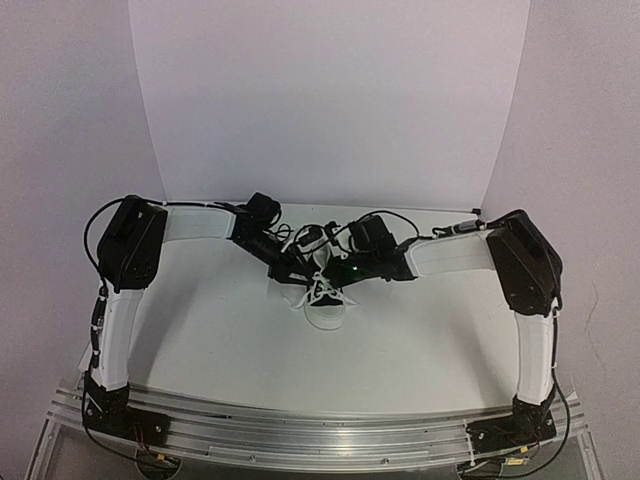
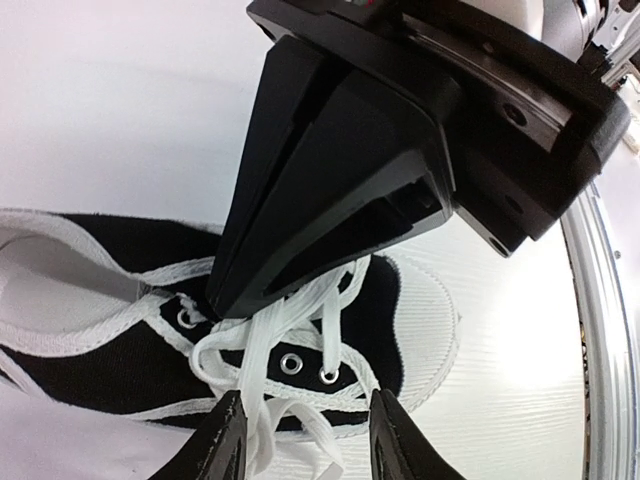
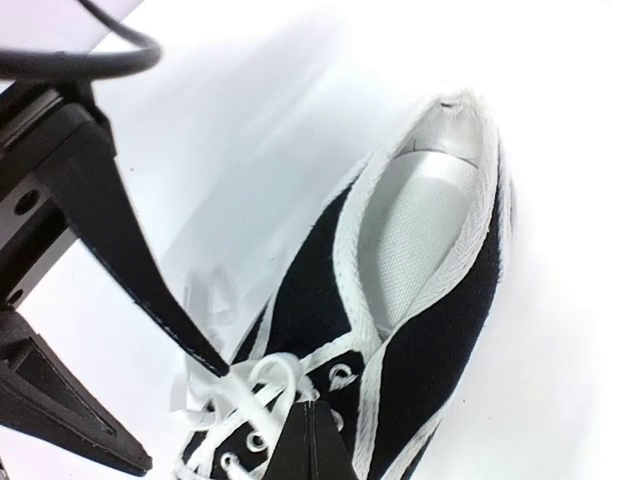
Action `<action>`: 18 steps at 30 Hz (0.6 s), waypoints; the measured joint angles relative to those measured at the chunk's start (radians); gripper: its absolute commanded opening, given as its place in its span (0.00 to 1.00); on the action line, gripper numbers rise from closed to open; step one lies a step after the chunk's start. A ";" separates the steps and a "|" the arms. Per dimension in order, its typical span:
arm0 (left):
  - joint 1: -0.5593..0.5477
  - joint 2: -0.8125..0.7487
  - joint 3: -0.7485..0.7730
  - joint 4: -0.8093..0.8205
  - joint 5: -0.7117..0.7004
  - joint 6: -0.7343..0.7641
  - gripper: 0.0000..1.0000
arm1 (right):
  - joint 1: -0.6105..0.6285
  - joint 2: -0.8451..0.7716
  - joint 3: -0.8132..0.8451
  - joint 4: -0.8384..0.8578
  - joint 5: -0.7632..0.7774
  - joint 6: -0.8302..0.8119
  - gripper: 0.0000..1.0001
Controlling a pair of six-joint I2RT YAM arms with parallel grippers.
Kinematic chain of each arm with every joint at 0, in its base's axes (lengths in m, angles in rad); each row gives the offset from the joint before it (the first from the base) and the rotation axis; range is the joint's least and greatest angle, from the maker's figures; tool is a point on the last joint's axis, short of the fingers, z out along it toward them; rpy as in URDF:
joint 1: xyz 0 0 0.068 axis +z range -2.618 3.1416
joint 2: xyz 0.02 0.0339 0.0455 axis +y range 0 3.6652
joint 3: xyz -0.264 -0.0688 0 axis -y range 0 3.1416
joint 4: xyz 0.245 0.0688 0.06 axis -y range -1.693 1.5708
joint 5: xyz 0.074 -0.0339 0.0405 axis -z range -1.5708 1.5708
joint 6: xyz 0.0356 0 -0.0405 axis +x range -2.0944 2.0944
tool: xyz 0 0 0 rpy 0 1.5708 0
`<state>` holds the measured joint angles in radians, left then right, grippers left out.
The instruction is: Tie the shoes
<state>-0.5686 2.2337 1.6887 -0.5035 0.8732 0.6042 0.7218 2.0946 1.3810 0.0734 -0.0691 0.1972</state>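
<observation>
The black canvas sneaker (image 1: 325, 312) lies mid-table, its white toe cap towards the arms, and also shows in the left wrist view (image 2: 110, 345) and the right wrist view (image 3: 440, 340). Its white laces (image 2: 262, 345) lie loose over the eyelets. My left gripper (image 1: 296, 272) is open just above the laces; in its own view (image 2: 305, 440) a lace strand runs between its fingers (image 2: 228, 445). My right gripper (image 3: 312, 412) is shut, its tip resting at the lace crossing near the tongue (image 2: 218, 298). I cannot tell whether it pinches a lace.
A white backdrop (image 1: 330, 100) stands behind the white table (image 1: 220, 330). An aluminium rail (image 1: 320, 430) runs along the near edge and shows in the left wrist view (image 2: 600, 350). Both forearms meet over the shoe from either side.
</observation>
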 measured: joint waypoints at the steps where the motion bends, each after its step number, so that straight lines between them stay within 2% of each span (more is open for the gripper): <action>1: 0.000 0.000 0.006 -0.005 0.005 0.002 0.42 | 0.002 -0.008 -0.007 0.002 0.000 -0.002 0.00; 6: -0.001 0.000 0.027 -0.004 0.018 -0.016 0.42 | 0.007 -0.029 -0.020 0.015 0.001 -0.005 0.00; 18: 0.018 0.000 0.064 0.020 0.033 -0.181 0.46 | 0.006 -0.016 -0.016 0.016 0.011 0.010 0.00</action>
<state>-0.5507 2.2341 1.7531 -0.4840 0.9060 0.4228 0.7280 2.0789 1.3647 0.0896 -0.0583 0.2067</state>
